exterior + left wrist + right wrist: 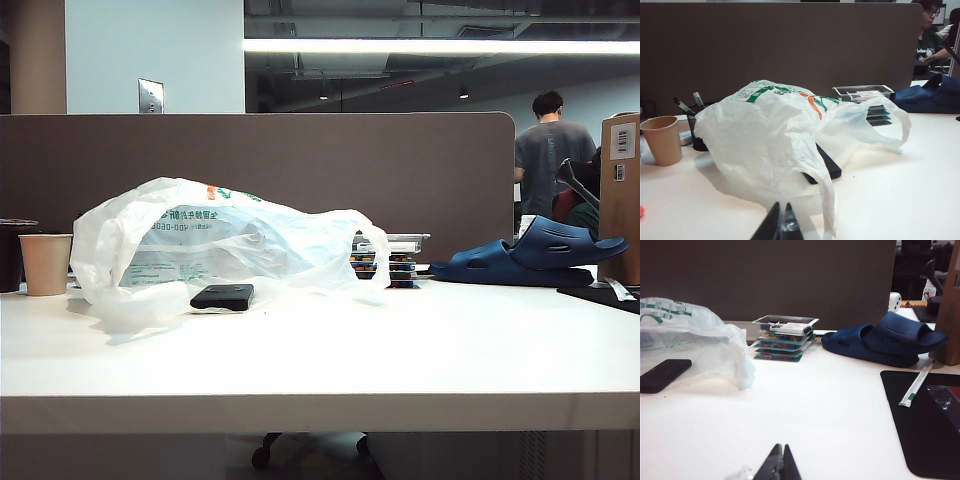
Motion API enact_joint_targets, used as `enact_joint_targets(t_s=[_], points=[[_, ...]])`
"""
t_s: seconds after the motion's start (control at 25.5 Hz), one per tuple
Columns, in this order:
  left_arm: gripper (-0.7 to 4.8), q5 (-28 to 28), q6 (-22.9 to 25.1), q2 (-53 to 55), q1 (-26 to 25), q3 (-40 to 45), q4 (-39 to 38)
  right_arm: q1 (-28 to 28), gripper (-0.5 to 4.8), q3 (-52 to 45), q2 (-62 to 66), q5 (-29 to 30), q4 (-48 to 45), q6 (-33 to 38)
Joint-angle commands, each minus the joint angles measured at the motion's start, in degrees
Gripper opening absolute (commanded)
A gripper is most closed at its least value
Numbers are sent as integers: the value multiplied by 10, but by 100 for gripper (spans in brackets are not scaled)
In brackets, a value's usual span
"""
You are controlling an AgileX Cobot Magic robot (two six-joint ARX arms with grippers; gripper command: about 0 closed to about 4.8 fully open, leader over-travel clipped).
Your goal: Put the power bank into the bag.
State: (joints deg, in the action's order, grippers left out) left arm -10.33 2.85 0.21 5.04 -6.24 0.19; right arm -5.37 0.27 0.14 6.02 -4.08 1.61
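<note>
Exterior view hides our arms, yet wrist views show left gripper point(781, 225) and right gripper point(777, 463) closed, empty above the table point(400, 350), power bank point(222, 296) lying at the bag point(200, 245) mouth.

The bag point(210, 245) lies slumped on the tabletop point(330, 350), and everything else is placed from it. The power bank point(222, 296) lies flat at the bag's front edge, touching the plastic; in the left wrist view one end sits under a fold. The paper cup point(45, 263) stands upright just left of the bag. A stack of trays point(388, 260) sits behind the bag's right handle loop. A sandal point(530, 258) lies well right of the bag, beyond the stack. A partition wall point(260, 170) stands behind the bag. The left hand point(781, 225) and right hand point(778, 465), fingers together, are held well above the tabletop before the bag, apart from it.
</note>
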Motion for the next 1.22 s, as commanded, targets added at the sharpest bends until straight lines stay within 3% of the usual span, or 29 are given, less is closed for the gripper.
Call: enact_joint_targets(t_s=[0.04,1.22], points=[[-6,-4,13,-1,-1,0,7,0,-7,-3,-3,-1,-5,-2],[-6,-4,10,-1,-1,4,7,0,-5,-3,-3,1,26,-2]])
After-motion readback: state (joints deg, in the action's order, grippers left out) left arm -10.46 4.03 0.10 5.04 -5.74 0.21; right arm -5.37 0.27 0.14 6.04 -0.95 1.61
